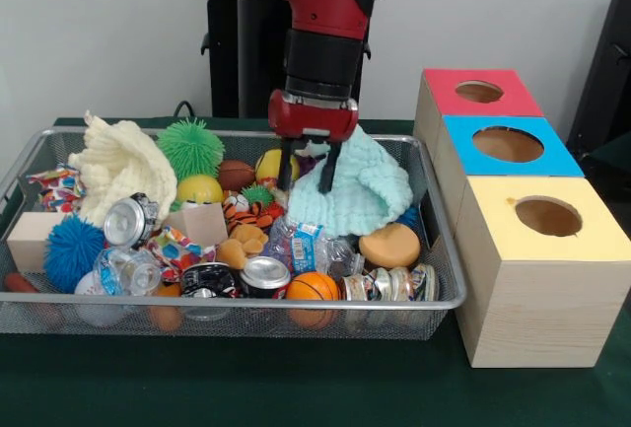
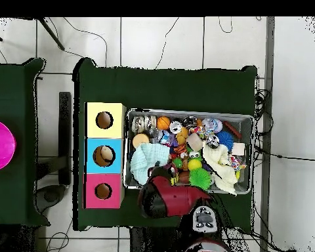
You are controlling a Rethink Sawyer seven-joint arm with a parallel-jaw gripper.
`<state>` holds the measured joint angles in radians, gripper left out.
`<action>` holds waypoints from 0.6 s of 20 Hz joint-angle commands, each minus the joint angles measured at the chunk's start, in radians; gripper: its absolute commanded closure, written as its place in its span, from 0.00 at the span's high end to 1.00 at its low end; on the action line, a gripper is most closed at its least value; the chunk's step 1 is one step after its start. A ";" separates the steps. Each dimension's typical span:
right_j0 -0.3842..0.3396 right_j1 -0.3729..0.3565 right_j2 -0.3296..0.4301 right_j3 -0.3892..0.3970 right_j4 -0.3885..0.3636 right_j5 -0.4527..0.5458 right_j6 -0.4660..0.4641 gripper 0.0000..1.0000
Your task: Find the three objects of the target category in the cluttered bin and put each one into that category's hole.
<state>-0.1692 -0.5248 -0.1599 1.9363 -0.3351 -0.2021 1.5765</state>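
In the overhead view the arm hides the gripper from you, and in the front view clutter half covers the bottles in the bin.

Lighting: even, bright, diffuse indoor light, front view slightly soft throughout; faint shadows beneath the bin on the dark green cloth; small glare spots on silver cans; overhead floor tiles near-white, washed out.
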 commanded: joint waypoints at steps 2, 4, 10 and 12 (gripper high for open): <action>-0.090 -0.210 0.179 0.075 -0.100 0.291 -0.022 1.00; -0.089 -0.226 0.200 0.061 -0.143 0.314 -0.067 1.00; -0.093 -0.195 0.394 -0.058 -0.480 0.436 -0.424 1.00; -0.002 -0.184 0.340 -0.099 -0.589 0.378 -0.355 1.00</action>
<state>-0.2585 -0.7211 0.0252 1.9404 -0.6935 0.1308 1.5411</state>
